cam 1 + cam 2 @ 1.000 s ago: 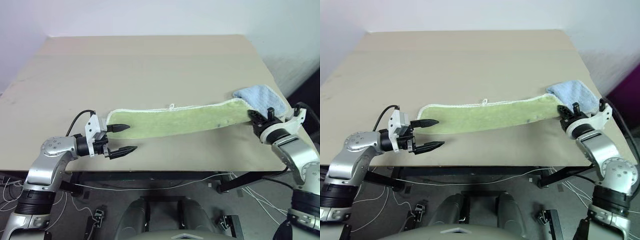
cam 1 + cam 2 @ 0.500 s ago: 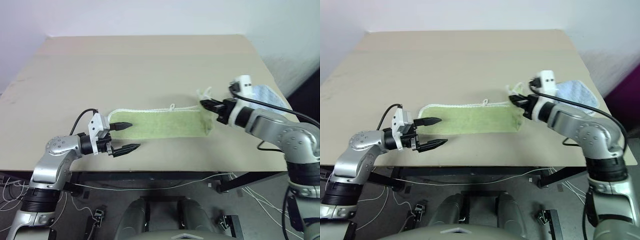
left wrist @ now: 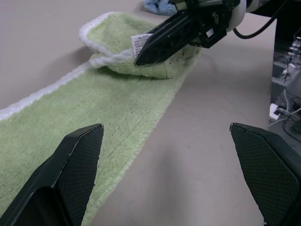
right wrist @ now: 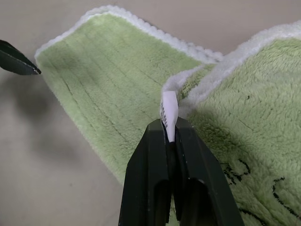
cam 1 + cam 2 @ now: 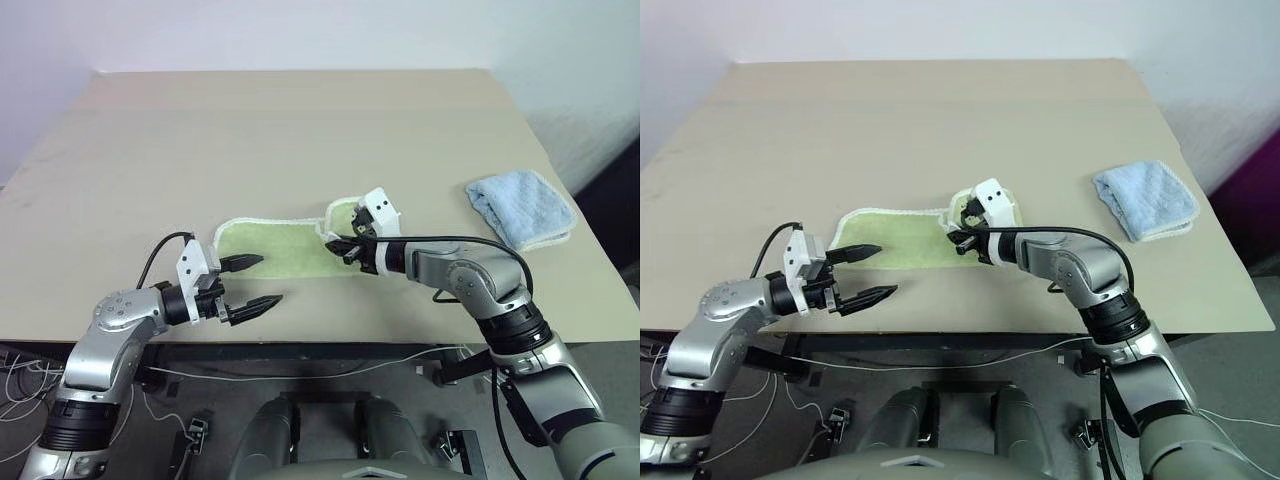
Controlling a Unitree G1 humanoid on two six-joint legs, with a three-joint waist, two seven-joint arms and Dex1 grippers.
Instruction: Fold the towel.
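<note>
The light green towel (image 5: 275, 250) lies on the table near its front edge, its left half flat. Its right end is lifted and doubled back over the middle. My right gripper (image 5: 340, 244) is shut on that end, pinching the white edging and a small white label (image 4: 169, 112). A dark embroidered mark (image 4: 244, 176) shows on the raised part. My left gripper (image 5: 269, 279) is open, level with the towel's left end and just in front of it, with nothing between its fingers (image 3: 77, 160). In the left wrist view the right gripper (image 3: 141, 54) holds the fold above the towel (image 3: 117, 103).
A smaller light blue towel (image 5: 522, 207) lies folded near the table's right edge. The beige table (image 5: 300, 120) stretches wide behind the green towel. The table's front edge runs just below both grippers, with cables on the floor under it.
My right gripper has carried the towel's right end far to the left, from beside the blue towel to over the towel's middle, folding it back. The left gripper has stayed nearly still and open.
</note>
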